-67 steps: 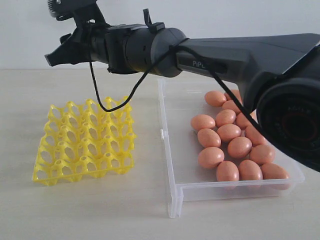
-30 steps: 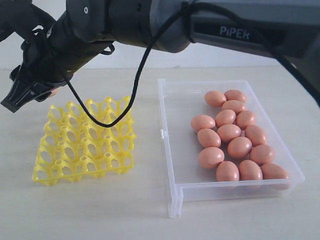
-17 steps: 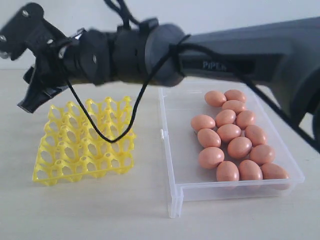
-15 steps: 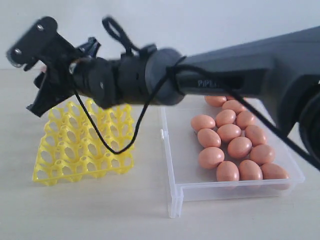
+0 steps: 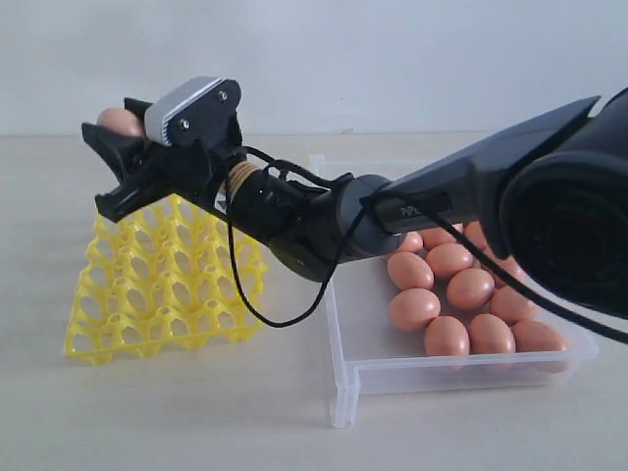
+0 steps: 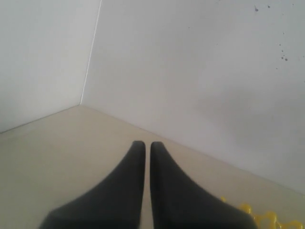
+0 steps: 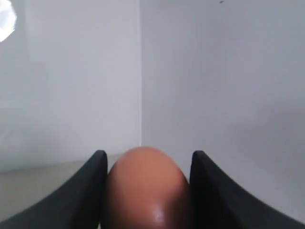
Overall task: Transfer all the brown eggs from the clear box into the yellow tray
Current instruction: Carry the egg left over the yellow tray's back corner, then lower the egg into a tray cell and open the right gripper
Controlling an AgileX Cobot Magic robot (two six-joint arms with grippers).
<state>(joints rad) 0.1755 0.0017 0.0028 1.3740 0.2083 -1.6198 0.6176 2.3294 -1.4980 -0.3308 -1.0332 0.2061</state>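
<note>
The right gripper (image 7: 148,156) is clamped on one brown egg (image 5: 118,121), held high over the far left corner of the yellow tray (image 5: 157,294), probably to clear the pegs; which cup lies beneath I can't tell. Other eggs (image 5: 469,288) sit in the clear box (image 5: 343,378). The left gripper (image 6: 143,148) is pinched together, empty.
</note>
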